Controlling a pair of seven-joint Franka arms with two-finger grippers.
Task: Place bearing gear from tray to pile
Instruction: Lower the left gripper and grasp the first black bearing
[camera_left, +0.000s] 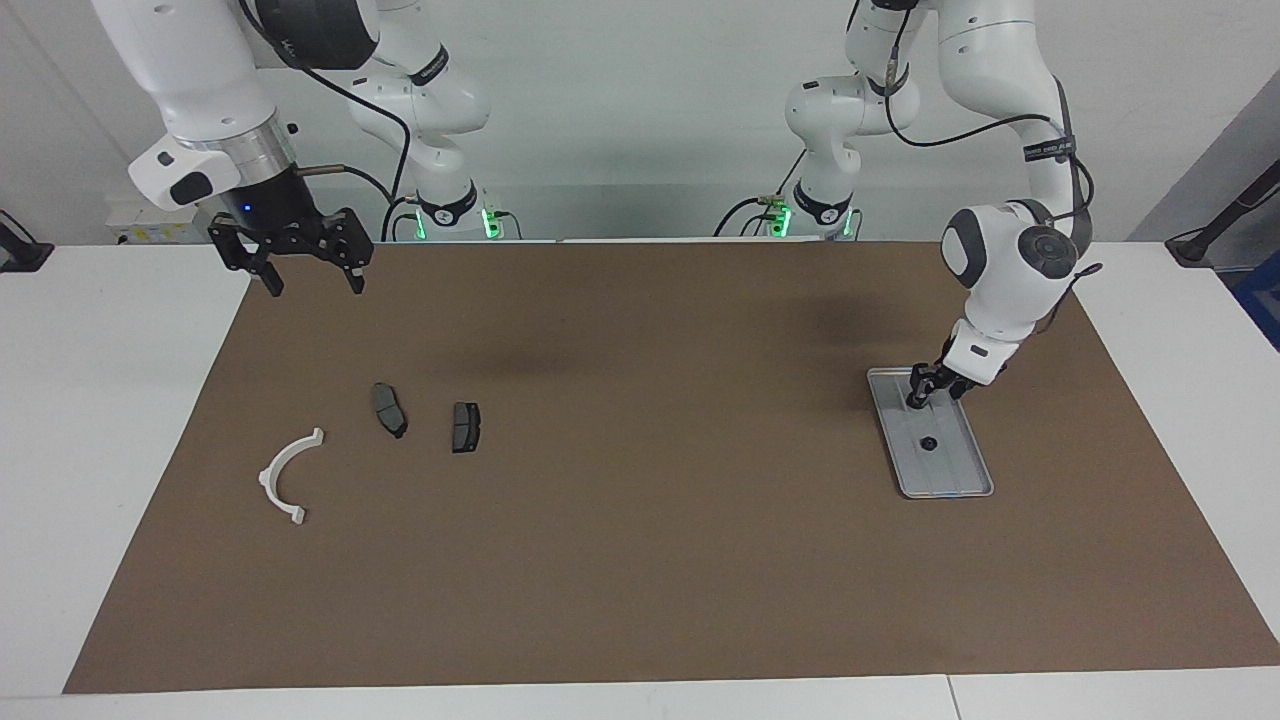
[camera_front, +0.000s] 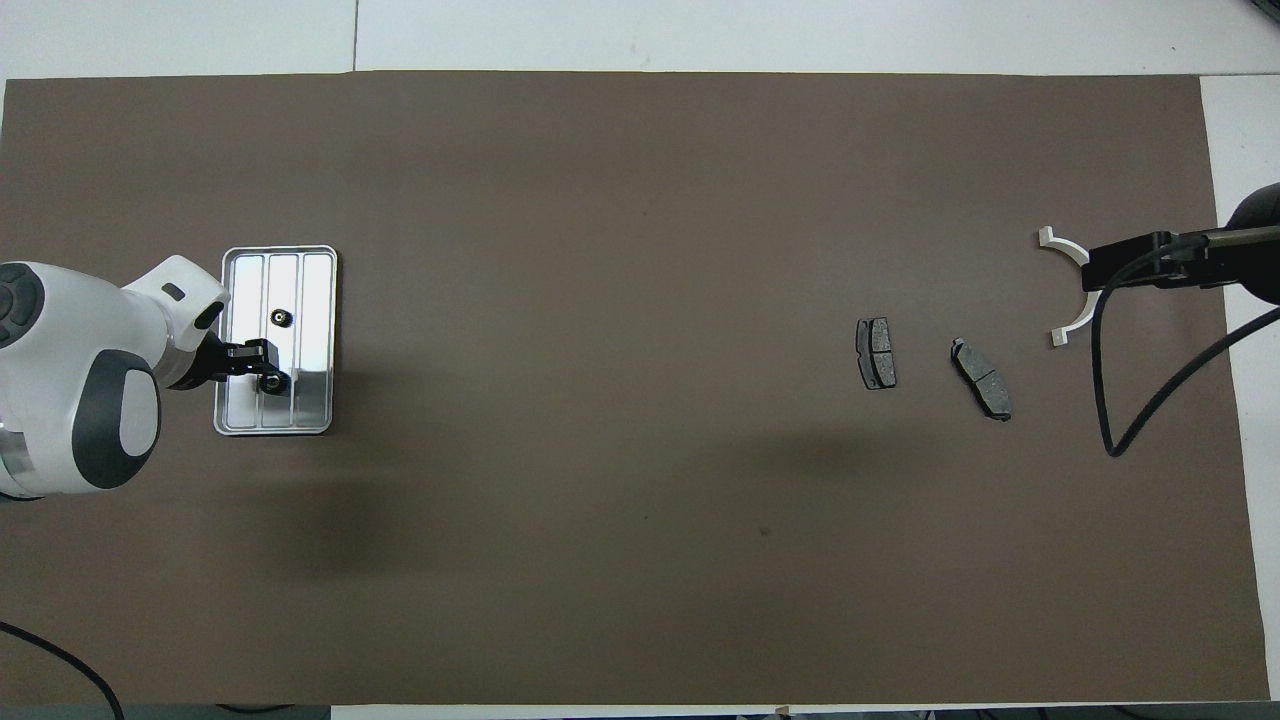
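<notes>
Reaching down into the tray (camera_left: 975, 470), the left gripper (camera_left: 917, 397) has its fingers narrowed about halfway around the bearing gear (camera_front: 271, 381) that sits at the tray's robot-side end; the fingertips are not yet pressed against that gear's sides, though the small dark part is mostly hidden between them in the facing view. That gear rests on the tray floor. A second gear (camera_left: 929, 443) lies free in the tray, farther from the robots and apart from the fingers. The tray rests on the brown mat (camera_left: 640, 520) toward the left arm's end of the tabletop (camera_left: 90, 400). Toward the right arm's end lies the pile: a white bracket (camera_left: 283, 477) and two brake pads (camera_left: 389, 409), (camera_left: 465, 426), all apart from one another. The right gripper (camera_left: 311, 281) waits in the air over the right arm's end of the mat, fingers spread wide and holding nothing.
</notes>
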